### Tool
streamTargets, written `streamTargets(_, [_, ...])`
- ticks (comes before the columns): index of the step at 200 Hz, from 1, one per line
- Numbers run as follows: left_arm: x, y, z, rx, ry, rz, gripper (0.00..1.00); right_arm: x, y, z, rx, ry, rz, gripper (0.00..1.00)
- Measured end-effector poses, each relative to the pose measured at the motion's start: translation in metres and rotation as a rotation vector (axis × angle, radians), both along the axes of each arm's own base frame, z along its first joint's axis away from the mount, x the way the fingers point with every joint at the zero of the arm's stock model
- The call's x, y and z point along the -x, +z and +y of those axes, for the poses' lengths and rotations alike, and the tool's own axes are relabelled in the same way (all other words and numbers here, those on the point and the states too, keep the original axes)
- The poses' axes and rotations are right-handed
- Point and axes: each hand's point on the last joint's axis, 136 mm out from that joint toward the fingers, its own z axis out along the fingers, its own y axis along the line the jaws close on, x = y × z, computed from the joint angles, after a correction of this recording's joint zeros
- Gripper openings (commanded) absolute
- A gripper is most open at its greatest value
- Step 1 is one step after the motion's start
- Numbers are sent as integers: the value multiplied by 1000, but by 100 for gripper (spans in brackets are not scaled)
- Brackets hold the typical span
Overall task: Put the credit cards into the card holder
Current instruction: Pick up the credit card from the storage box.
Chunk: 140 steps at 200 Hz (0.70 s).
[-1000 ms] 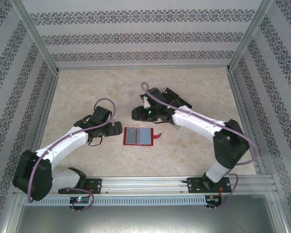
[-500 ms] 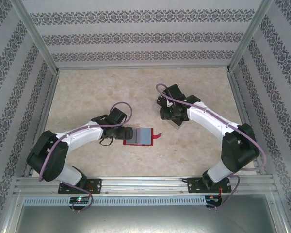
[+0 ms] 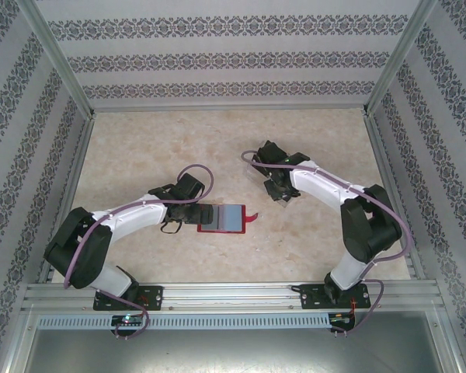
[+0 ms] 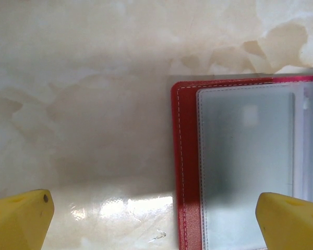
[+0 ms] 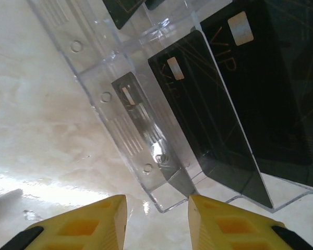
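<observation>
From the top view, the left gripper [image 3: 205,211] sits wide apart at the left edge of the open card holder [image 3: 222,219], which lies flat on the table [image 3: 140,155] between the arms; the right gripper [image 3: 278,189] is well apart from it, low over the clear plastic rack [image 3: 289,196]; no writing can be read from here

In the left wrist view, the left gripper [image 4: 156,221] holds nothing, and its jaws straddle the red border and pale pocket of the card holder [image 4: 240,166]; if it presses down off-centre it may push the wallet sideways or block the pocket mouth; no brand or label shows

In the right wrist view, the right gripper [image 5: 156,219] is at a narrow gap and empty, lined up with the corner of the clear plastic rack [image 5: 120,104], not with a card edge; if it shuts here it may pinch the rack wall and drag the whole stand; the black credit cards [image 5: 208,130] stand close together in the rack, so two may lift at once, or a thin one may slip; gold "VIP" reads on the rear card, nothing else legible
</observation>
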Motion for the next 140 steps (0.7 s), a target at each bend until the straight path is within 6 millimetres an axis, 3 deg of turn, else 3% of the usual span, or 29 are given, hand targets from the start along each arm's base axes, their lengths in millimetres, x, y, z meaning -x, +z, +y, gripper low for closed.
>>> streamTargets(77, [0,0,-2,2,-6,-6,100,-9,-9,-4,62,10,6,35])
streamTargets(140, [1,-1,-4,0,-12,-4,100,-13,-16,-1,74,30,24,18])
